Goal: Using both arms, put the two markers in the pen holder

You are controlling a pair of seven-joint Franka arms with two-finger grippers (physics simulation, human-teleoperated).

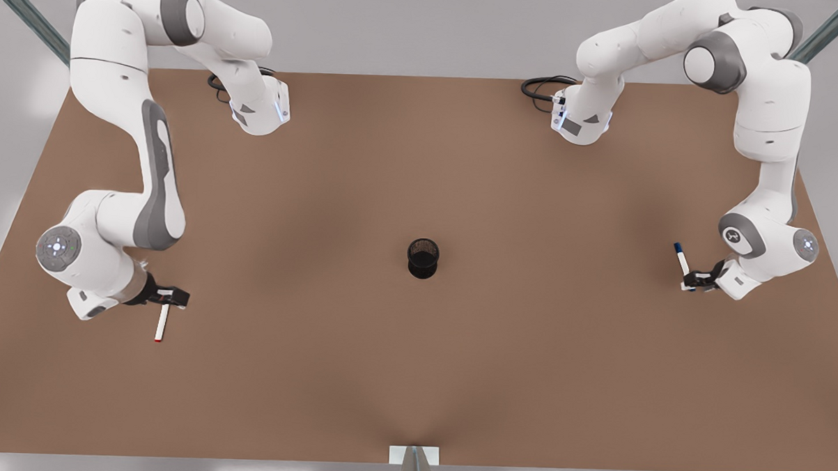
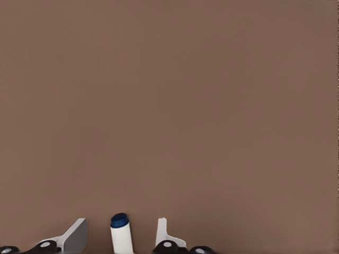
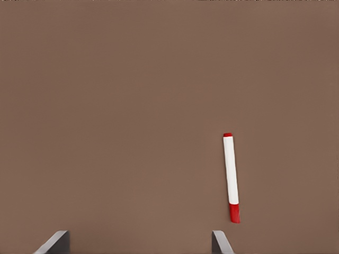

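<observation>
While neither marker has yet been lifted, the task stands at its opening step, by my reading; both pick-ups and both drops remain.

Left pincer [image 1: 696,280]: low at the worktop [image 1: 413,389] on the front view's right; fingers [image 2: 74,235] spread, a gap showing on each side of the barrel; nothing clamped.
Blue-capped marker [image 2: 121,235]: between the left pincer's spread fingers, cap end reaching out ahead of them; lying on the worktop as far as can be told; ready, it seems, for the fingers to close.

Right pincer [image 3: 139,238]: on the front view's left, above the worktop; fingers wide apart and empty.
Red marker [image 3: 231,177]: flat on the worktop, ahead of the right pincer and off to one side of its opening, not between the fingers; likely needs a sideways correction before a grasp.

Pen holder [image 1: 423,257]: upright at mid-worktop, well apart from both pincers, roughly between them; contents: no marker, since both lie elsewhere; interior otherwise too dark to read.

Remaining, by judgement: close on each marker, lift, carry inward, stand each in the holder.
</observation>
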